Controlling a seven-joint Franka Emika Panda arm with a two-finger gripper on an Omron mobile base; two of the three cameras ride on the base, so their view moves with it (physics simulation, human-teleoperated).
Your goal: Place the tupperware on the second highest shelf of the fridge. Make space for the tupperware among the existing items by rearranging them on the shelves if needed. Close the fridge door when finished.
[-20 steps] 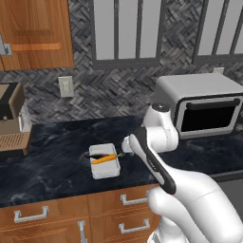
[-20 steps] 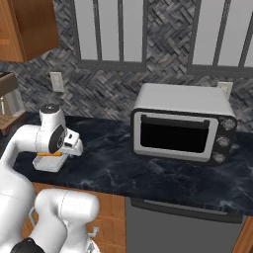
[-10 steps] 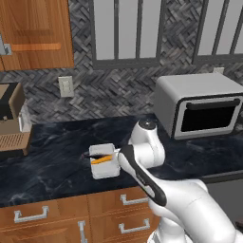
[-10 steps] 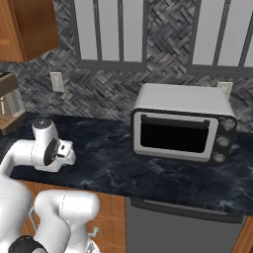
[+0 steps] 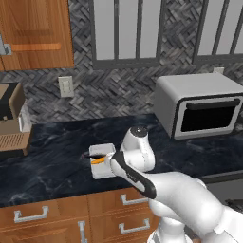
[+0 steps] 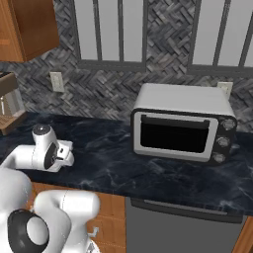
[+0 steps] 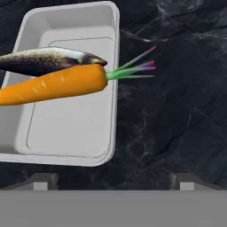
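A: What's the room like, biggest things first?

B: A herringbone grey tiled wall (image 5: 123, 90) runs behind a long dark marbled counter (image 5: 57, 147). Windows are set in the wall over it, with a wooden cabinet (image 5: 35, 33) at the left. Wooden drawers (image 5: 57, 213) with silver handles sit under the counter.

A: And on the counter?

B: A grey toaster oven (image 6: 183, 123) stands at the right, back against the wall. A brown coffee machine (image 5: 12, 123) stands at the far left. A pale wall outlet (image 5: 65, 86) is set in the tiles between them.

A: Where's the tupperware?

B: The tupperware (image 7: 66, 84) is a white open tray lying flat on the counter near its front edge, between the coffee machine and the oven and well apart from both. An orange carrot (image 7: 57, 84) lies across it, its green top sticking out past the rim, touching a dark fish beside it.

A: Room to move around it?

B: Bare counter lies on every side of the tray; the front edge is the nearest limit.

A: The gripper?

B: The gripper (image 7: 113, 181) hovers just above the tray's near corner, jaws spread wide, holding nothing, one fingertip (image 7: 42, 181) over the rim side, the other over bare counter.
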